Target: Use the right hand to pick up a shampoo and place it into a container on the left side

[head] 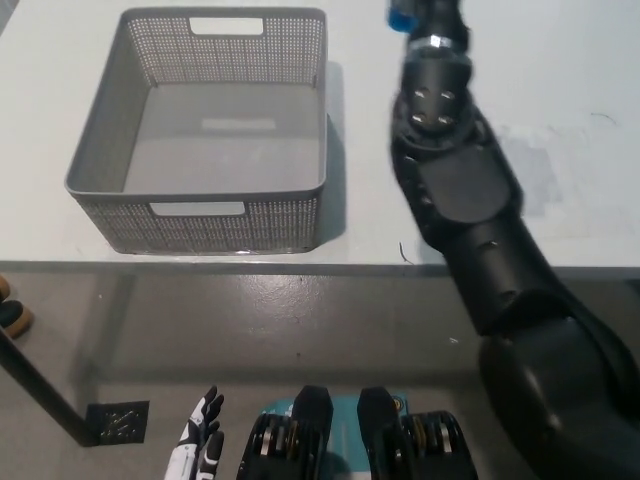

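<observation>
Reaching toward basket (225, 225), right hand (425, 12) grip unclear, blue cap (399, 18) showing

A white table (250, 40) fills the upper half of the head view. Its surface is matte and evenly lit, with a few thin dark marks to the right of centre. Its front edge runs horizontally across the frame. Below the edge lies a grey floor (300, 330) with a dull sheen and small pale specks. A dark table leg (40, 385) descends diagonally at lower left and ends at a square black foot plate (118, 422). A pair of shoes (12, 310) sits at the left border, partly cropped.
</observation>
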Controlling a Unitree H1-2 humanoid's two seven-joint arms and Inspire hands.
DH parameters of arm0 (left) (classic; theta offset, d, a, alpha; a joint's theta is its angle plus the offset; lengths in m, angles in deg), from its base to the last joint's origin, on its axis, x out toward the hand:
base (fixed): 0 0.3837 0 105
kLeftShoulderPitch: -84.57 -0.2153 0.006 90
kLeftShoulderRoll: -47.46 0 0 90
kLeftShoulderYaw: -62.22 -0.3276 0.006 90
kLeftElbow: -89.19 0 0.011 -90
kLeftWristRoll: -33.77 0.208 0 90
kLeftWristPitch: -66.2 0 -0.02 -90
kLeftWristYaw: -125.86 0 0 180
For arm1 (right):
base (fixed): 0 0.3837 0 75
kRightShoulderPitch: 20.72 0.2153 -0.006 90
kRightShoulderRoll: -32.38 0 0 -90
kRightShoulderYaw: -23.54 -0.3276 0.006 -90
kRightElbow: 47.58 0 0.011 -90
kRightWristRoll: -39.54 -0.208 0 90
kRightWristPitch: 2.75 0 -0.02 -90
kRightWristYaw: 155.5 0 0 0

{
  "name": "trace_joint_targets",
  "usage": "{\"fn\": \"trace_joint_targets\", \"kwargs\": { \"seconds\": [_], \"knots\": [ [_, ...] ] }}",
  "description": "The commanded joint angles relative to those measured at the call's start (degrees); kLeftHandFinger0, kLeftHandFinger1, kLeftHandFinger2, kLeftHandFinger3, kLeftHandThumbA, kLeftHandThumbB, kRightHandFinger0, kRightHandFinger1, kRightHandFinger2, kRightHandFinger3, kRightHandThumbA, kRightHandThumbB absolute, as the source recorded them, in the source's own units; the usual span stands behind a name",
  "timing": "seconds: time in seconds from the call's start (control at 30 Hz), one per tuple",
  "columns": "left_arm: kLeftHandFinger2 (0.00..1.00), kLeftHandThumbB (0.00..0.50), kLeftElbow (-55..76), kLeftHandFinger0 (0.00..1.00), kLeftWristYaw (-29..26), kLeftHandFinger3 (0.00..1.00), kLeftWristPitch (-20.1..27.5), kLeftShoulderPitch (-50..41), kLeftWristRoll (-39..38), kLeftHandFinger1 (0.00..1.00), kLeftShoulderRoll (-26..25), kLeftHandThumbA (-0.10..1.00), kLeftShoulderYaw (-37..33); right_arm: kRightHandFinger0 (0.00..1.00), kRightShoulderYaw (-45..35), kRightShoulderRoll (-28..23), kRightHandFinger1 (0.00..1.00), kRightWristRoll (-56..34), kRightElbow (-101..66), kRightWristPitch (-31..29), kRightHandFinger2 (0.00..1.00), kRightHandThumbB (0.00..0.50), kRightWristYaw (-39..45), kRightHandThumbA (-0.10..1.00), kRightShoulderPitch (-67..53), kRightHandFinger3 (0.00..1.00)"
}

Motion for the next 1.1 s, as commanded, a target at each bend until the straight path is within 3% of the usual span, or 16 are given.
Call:
{"fn": "trace_joint_targets", "kwargs": {
  "seconds": [0.0,0.1,0.17,0.43,0.63,0.8,0.93,1.0,1.07],
  "knots": [
    [1.0,0.193,1.2,1.0,0.0,1.0,2.2,0.2,0.0,1.0,-0.6,1.0,-0.3,0.0,2.4,3.5,0.05,3.3,1.5,2.0,0.51,0.165,-2.0,-0.1,6.2,0.64],
    [1.0,0.193,1.2,1.0,0.1,1.0,2.2,0.3,-0.3,1.0,-0.7,1.0,-0.2,0.0,2.9,5.4,0.13,2.3,4.7,0.1,0.63,0.147,-1.1,-0.1,7.2,0.71],
    [1.0,0.19,1.4,1.0,-0.2,1.0,2.2,0.5,0.0,1.0,-0.8,1.0,-0.2,0.0,3.3,7.3,0.19,1.5,8.6,-2.2,0.64,0.146,-0.3,-0.1,8.3,0.72],
    [1.0,0.206,1.6,1.0,1.1,1.0,2.2,1.0,-1.0,1.0,-0.8,1.0,0.1,0.0,4.1,10.0,0.18,0.9,17.5,-5.9,0.64,0.128,-0.5,-0.1,10.7,0.71],
    [1.0,0.172,2.4,1.0,1.2,1.0,2.2,1.1,-0.3,1.0,-1.5,1.0,-0.4,0.0,4.9,10.7,0.19,1.4,21.9,-7.5,0.65,0.121,-0.8,-0.1,9.9,0.71],
    [1.0,0.2,2.4,1.0,1.8,1.0,2.2,1.2,-0.8,1.0,-1.6,1.0,-0.3,0.0,4.6,11.0,0.2,0.4,25.3,-6.9,0.64,0.139,0.0,-0.1,8.1,0.71],
    [1.0,0.204,2.4,1.0,2.4,1.0,2.2,1.3,-1.3,1.0,-1.4,1.0,0.0,0.0,5.1,10.8,0.18,0.8,27.6,-7.1,0.67,0.146,0.0,-0.1,6.0,0.67],
    [1.0,0.198,2.5,1.0,3.0,1.0,2.2,1.2,-1.8,1.0,-1.3,1.0,0.2,0.0,4.1,10.6,0.25,-0.5,28.1,-5.4,0.75,0.145,1.5,-0.1,5.1,0.75],
    [1.0,0.2,2.4,1.0,3.3,1.0,2.2,1.3,-2.1,1.0,-1.1,1.0,0.3,0.0,3.9,10.3,0.27,-0.8,28.4,-5.8,0.78,0.143,2.0,-0.1,4.2,0.73]
  ]
}}
